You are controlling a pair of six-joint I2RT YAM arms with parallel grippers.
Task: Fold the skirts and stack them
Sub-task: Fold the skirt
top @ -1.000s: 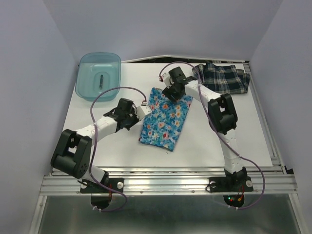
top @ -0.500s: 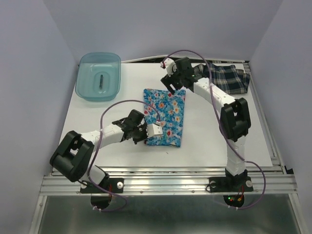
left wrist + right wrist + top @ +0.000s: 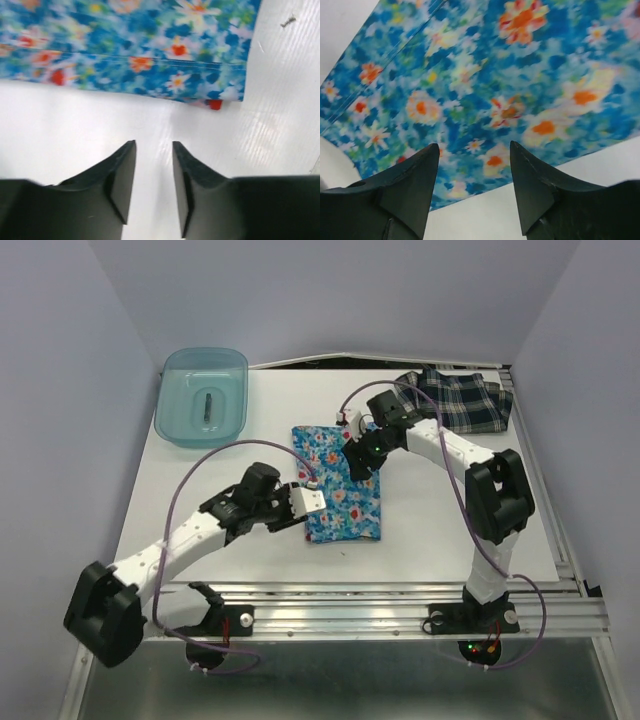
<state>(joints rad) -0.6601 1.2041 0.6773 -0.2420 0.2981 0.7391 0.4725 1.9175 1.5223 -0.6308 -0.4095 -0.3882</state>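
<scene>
Spreading across the middle of the white table (image 3: 450,525), the blue flowered skirt (image 3: 345,508) lies flat as a folded oblong, its long sides running away from the arm bases. The navy plaid skirt (image 3: 462,405) sits bunched at the far right corner, well apart from it, and the teal plastic bin (image 3: 160,420) stands at the far left.

Your right gripper (image 3: 474,147) hangs over the far right part of the flowered cloth, jaws wide apart with nothing between them. Your left gripper (image 3: 154,145) is over bare table just beside the skirt's left side, jaws a narrow gap apart and likewise empty.

Expect both skirts to handle as light, limp fabric: no stiffness, likely to sag, drape and unfold if lifted at one point, and prone to sliding on the smooth tabletop. A pinch at a corner or along the stitched hem (image 3: 150,59), through all layers at once, looks safest. The near corner with the small red tab (image 3: 215,104) offers a clear edge to take. The plaid skirt appears not yet folded.
</scene>
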